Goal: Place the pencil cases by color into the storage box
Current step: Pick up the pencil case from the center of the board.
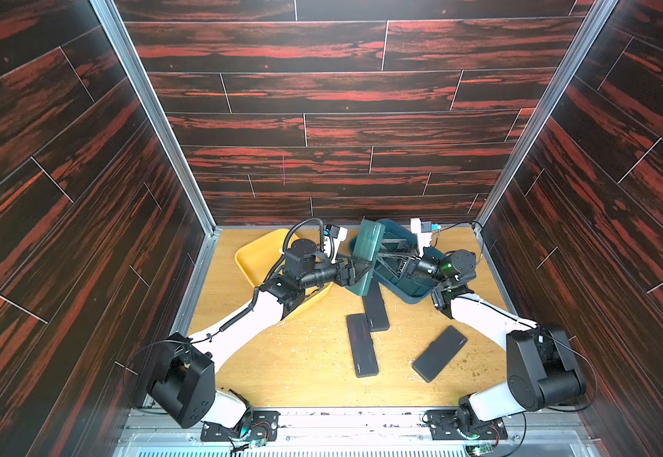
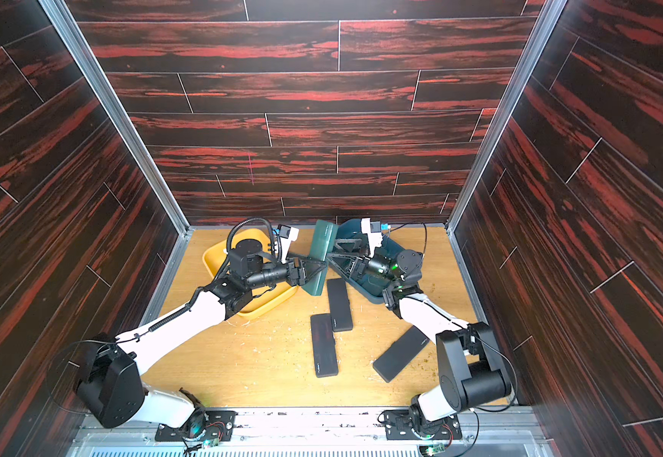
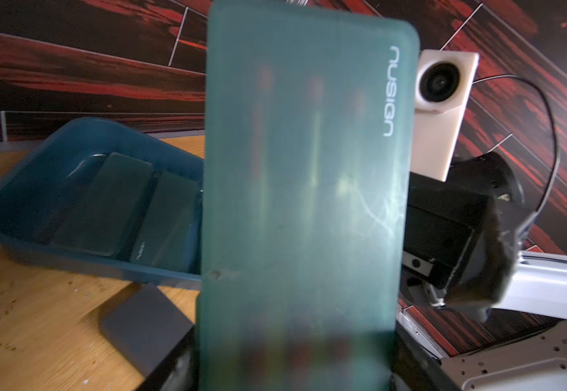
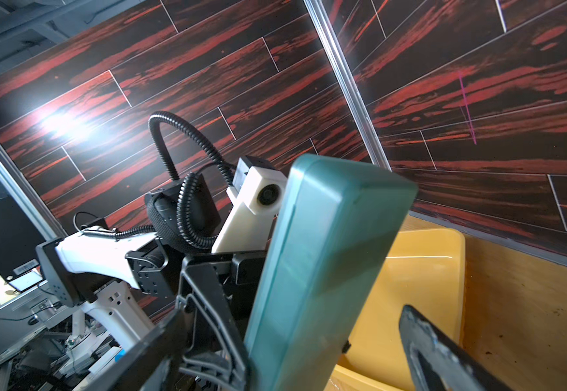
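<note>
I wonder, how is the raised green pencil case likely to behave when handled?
Probably stiff: the green pencil case shows no sag above the left tool. Its smooth shell looks slippery. Faint stick shapes inside might shift its weight.

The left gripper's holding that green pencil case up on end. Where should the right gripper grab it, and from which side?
Probably its free top part, above where the left gripper is shut on it. The green pencil case is slim and stands nearly upright, so the open right gripper can come in level from the blue tray side and pinch across the two narrow side edges.
</note>
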Robot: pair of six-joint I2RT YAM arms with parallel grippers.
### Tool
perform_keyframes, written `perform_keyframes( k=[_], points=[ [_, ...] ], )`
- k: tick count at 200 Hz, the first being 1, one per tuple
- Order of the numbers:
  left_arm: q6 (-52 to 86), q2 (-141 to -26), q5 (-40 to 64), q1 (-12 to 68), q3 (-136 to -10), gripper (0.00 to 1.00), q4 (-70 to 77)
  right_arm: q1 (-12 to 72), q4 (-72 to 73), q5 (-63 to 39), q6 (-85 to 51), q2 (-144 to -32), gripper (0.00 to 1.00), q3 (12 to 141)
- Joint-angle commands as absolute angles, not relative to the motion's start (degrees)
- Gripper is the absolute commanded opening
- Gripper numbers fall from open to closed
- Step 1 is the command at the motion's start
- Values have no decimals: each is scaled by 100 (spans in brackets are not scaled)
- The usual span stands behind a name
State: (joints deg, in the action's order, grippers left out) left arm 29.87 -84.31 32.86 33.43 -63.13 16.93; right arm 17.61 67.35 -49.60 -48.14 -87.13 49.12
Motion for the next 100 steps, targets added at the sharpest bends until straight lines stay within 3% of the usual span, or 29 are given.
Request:
perform_keyframes(
  k=[1, 100],
  points=[
    [3124, -8438, 3574, 3423, -6592, 60, 2340, 1740, 7064, -5089, -4960, -8918, 98, 5078],
    [3455, -8617, 4009, 3585, -6548, 60, 3016, 1715, 7742, -5256, -5503, -9191, 98, 5356]
  ],
)
